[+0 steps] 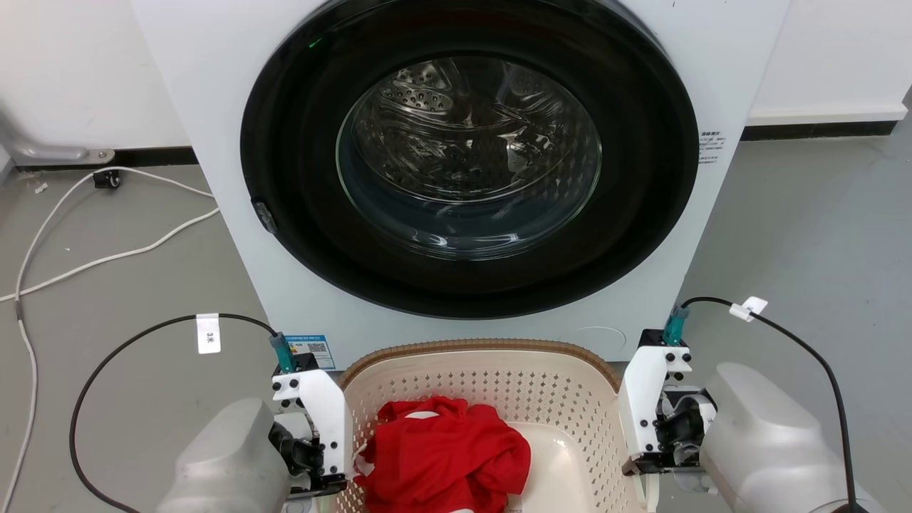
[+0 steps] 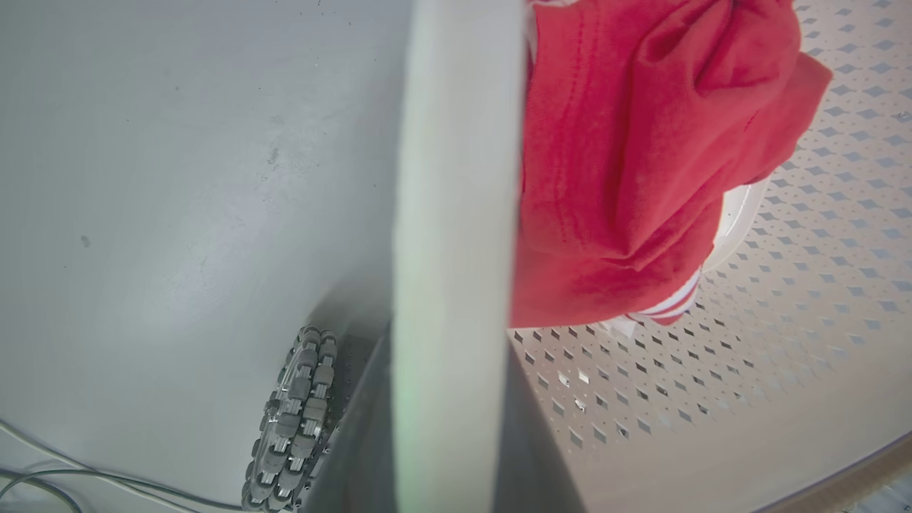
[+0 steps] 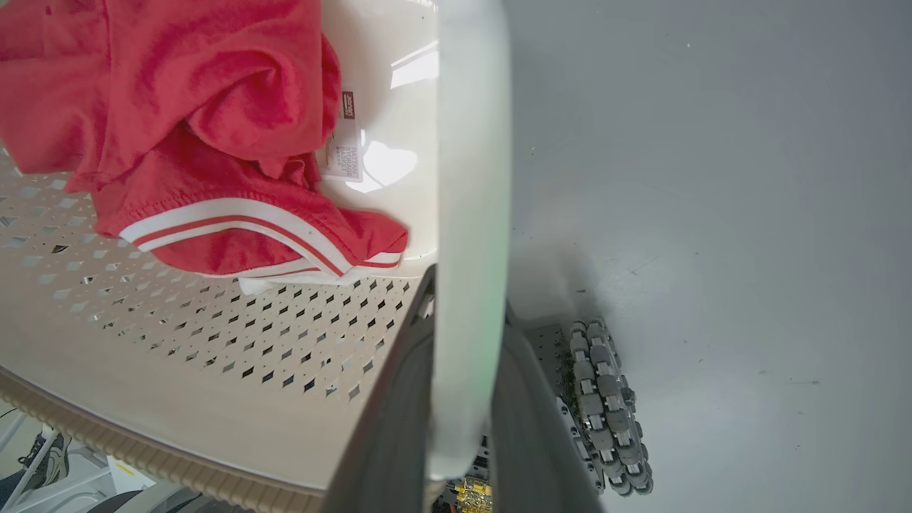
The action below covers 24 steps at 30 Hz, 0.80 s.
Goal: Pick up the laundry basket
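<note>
Red garment (image 1: 445, 452) in laundry basket (image 1: 541, 377); white cable tag (image 1: 208, 333) reads "3米".

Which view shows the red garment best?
The right wrist view: the red garment shows its white-striped hem and label clearly. The left wrist view gives a bunched side with a bit of stripe; the head view, a crumpled heap in the laundry basket.

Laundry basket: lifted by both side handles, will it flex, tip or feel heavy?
Probably light: the laundry basket is perforated plastic holding a red garment. Its holed walls may flex slightly. Likely stays level, since handles sit on opposite sides.
</note>
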Motion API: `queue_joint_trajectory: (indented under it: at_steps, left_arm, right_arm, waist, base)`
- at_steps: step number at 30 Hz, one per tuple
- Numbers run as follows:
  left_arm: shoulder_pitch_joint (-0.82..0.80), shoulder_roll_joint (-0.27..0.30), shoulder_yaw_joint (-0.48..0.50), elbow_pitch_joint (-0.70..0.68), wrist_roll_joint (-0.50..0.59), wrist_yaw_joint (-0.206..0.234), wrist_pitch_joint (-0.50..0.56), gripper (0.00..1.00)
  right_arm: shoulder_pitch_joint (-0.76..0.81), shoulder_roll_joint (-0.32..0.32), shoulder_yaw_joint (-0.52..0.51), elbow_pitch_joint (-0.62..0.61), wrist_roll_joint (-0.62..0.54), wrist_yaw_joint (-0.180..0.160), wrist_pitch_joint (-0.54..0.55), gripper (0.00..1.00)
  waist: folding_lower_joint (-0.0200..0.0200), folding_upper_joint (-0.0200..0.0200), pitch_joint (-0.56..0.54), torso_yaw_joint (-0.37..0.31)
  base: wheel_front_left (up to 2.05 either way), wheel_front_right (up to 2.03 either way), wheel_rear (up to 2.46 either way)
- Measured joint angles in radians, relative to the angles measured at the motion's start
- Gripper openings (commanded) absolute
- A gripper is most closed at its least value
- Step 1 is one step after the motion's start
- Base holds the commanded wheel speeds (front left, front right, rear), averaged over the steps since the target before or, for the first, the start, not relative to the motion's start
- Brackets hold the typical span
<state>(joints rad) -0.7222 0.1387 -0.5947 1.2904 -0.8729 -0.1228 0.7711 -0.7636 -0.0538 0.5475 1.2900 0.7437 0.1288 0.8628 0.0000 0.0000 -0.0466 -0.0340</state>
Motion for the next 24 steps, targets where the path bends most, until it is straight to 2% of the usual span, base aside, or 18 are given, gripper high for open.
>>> queue_joint_trajectory:
  at_steps: [24]
  left_arm:
    - [0.001, 0.001, -0.013, 0.0, -0.012, 0.001, -0.006, 0.0]
  right_arm:
    - [0.004, 0.0, 0.012, 0.0, 0.009, 0.0, -0.01, 0.0]
  waist:
    - [0.0, 0.0, 0.0, -0.006]
  base:
    - [0.0, 0.0, 0.0]
